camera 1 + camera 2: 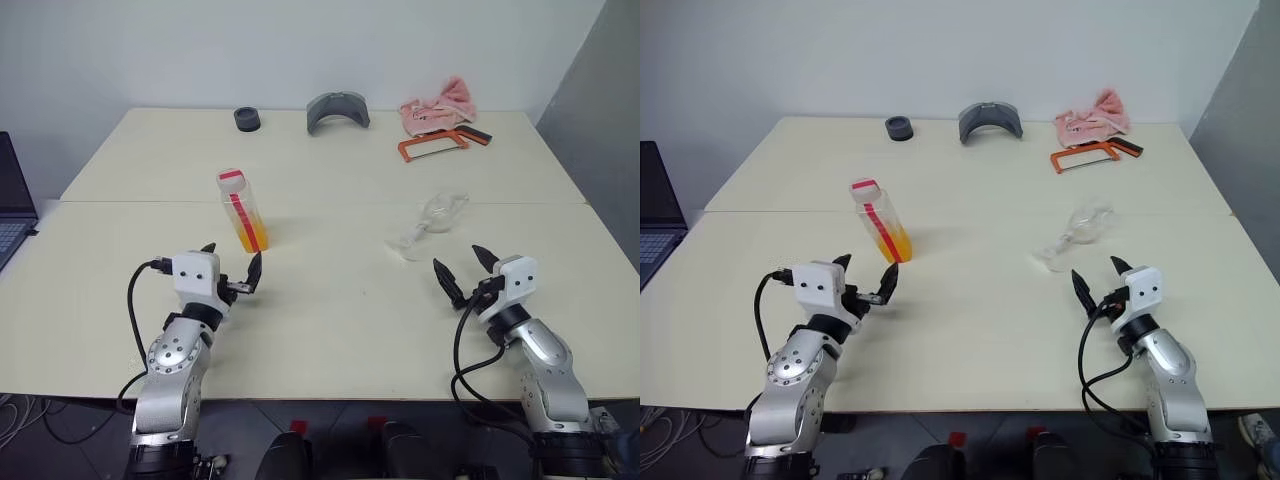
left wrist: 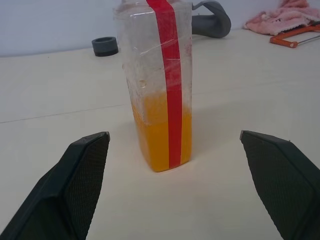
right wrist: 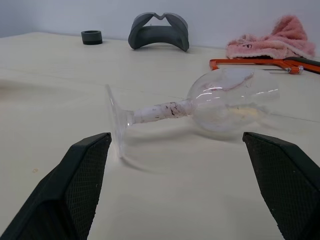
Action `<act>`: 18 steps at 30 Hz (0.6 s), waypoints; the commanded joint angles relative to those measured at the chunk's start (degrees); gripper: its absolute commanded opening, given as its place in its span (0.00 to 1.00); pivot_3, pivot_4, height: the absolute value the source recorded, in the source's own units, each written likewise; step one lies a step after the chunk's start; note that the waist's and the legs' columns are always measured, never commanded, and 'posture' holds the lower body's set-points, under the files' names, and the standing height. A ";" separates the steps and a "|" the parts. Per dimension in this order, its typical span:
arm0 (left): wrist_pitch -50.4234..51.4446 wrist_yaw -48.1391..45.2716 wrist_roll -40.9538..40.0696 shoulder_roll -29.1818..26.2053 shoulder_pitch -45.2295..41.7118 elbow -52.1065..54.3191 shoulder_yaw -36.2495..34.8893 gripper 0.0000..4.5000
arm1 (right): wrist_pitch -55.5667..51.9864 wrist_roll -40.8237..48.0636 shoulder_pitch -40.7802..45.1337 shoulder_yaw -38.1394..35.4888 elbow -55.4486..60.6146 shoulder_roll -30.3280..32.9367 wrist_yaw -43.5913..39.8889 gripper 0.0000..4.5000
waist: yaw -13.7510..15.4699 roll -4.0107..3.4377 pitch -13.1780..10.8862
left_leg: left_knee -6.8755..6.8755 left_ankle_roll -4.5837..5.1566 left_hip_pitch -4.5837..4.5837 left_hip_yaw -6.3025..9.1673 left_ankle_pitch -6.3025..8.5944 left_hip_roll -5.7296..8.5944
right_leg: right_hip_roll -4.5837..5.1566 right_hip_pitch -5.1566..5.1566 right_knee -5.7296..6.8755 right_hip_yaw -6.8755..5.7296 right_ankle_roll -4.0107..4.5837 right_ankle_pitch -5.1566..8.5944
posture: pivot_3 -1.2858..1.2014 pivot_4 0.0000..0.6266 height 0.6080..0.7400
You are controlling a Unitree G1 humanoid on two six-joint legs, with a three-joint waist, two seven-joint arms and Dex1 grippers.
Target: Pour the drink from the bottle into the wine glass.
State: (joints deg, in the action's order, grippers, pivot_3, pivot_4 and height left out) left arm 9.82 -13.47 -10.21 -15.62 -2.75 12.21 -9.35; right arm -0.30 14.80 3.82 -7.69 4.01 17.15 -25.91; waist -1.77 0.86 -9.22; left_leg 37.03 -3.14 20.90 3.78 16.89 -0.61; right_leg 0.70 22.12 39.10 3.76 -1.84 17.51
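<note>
The bottle (image 1: 242,209) stands upright on the table, clear plastic with a red stripe, and the orange drink (image 2: 161,135) fills its lower part. My left gripper (image 1: 232,268) is open just short of it, nothing between its fingers (image 2: 82,175). The wine glass (image 1: 432,222) lies on its side on the right half of the table, foot (image 3: 116,120) toward me and bowl (image 3: 225,106) pointing away. My right gripper (image 1: 463,270) is open a little before the glass's foot, holding nothing.
Along the far edge lie a small black ring (image 1: 247,119), a grey curved piece (image 1: 337,110), a pink cloth (image 1: 437,104) and an orange-framed hacksaw (image 1: 436,145). A laptop (image 1: 12,200) sits off the table's left side. A seam (image 1: 330,202) runs across the tabletop.
</note>
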 commanded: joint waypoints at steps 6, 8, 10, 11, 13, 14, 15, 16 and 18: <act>-1.37 0.01 0.48 -0.78 -0.13 0.72 -0.72 1.00 | 1.76 0.39 0.91 -0.54 1.17 -0.15 0.05 1.00 | 0.00 0.00 0.00 | 0.00 0.00 0.00 0.01 0.00 0.00 | 0.00 -0.01 0.00 -0.01 0.00 0.00 | 0.52 0.24 1.00; -1.57 -0.31 0.41 -0.87 -0.15 0.82 -0.44 1.00 | 2.16 0.10 0.94 -0.59 1.06 -0.15 0.23 1.00 | 0.00 0.00 0.00 | 0.00 0.00 0.00 0.01 0.00 0.00 | 0.00 -0.01 0.00 0.00 0.00 0.00 | 0.52 0.24 1.00; -1.74 -0.73 0.05 -0.80 -0.14 1.08 -0.25 1.00 | 2.53 -0.11 0.90 -0.75 0.99 -0.20 0.57 1.00 | 0.00 0.00 0.00 | 0.00 0.00 0.00 0.01 0.00 0.00 | 0.00 -0.01 0.00 -0.01 0.00 0.00 | 0.52 0.24 1.00; -1.90 -1.36 -0.14 -0.97 -0.10 1.18 -0.03 1.00 | 2.66 -0.14 0.85 -0.86 0.98 -0.24 0.79 1.00 | 0.00 0.00 0.00 | 0.00 0.00 0.00 0.01 0.00 0.00 | 0.00 -0.01 0.00 -0.01 0.00 0.00 | 0.52 0.24 1.00; -2.46 -2.79 -0.72 -1.09 -0.02 1.32 0.18 1.00 | 2.82 -0.19 0.78 -0.94 0.95 -0.26 1.12 1.00 | 0.00 0.00 0.00 | 0.00 0.00 0.00 0.01 0.00 0.00 | 0.00 -0.01 0.00 -0.02 0.00 0.00 | 0.52 0.24 1.00; -3.08 -3.62 -1.36 -0.99 0.03 1.37 0.03 1.00 | 2.85 -0.20 0.74 -0.92 0.98 -0.24 1.24 1.00 | 0.00 0.00 0.00 | 0.00 0.00 0.00 0.01 0.00 0.00 | 0.00 -0.01 0.00 -0.01 0.00 0.00 | 0.52 0.24 1.00; -3.50 -4.17 -1.78 -0.85 0.05 1.39 -0.15 1.00 | 2.88 -0.19 0.71 -0.88 1.01 -0.20 1.33 1.00 | 0.00 0.00 0.00 | 0.00 0.00 0.00 0.01 0.00 0.00 | 0.00 -0.01 0.00 -0.01 0.00 0.00 | 0.52 0.24 1.00; -4.25 -4.93 -2.25 -0.86 0.07 1.34 -0.36 1.00 | 2.88 -0.17 0.68 -0.84 1.06 -0.15 1.36 1.00 | 0.00 0.00 0.00 | 0.00 0.00 0.00 0.01 0.00 0.00 | 0.00 -0.01 0.00 -0.01 0.00 0.00 | 0.52 0.24 1.00; -4.64 -5.68 -3.01 -0.91 -0.01 0.87 -0.88 1.00 | 2.90 -0.14 0.70 -0.89 1.10 -0.07 1.46 1.00 | 0.00 0.00 0.00 | 0.00 0.00 0.00 0.01 0.00 0.00 | 0.00 -0.01 0.00 -0.01 0.00 0.00 | 0.52 0.24 1.00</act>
State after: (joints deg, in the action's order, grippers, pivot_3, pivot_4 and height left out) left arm 6.81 -18.35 -12.21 -16.10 -2.62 12.15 -9.35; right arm 0.93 14.61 3.91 -7.70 4.01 17.02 -24.80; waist -1.77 0.86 -9.22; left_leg 37.03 -3.15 20.90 3.79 16.88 -0.61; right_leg 0.70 22.11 39.10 3.75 -1.84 17.51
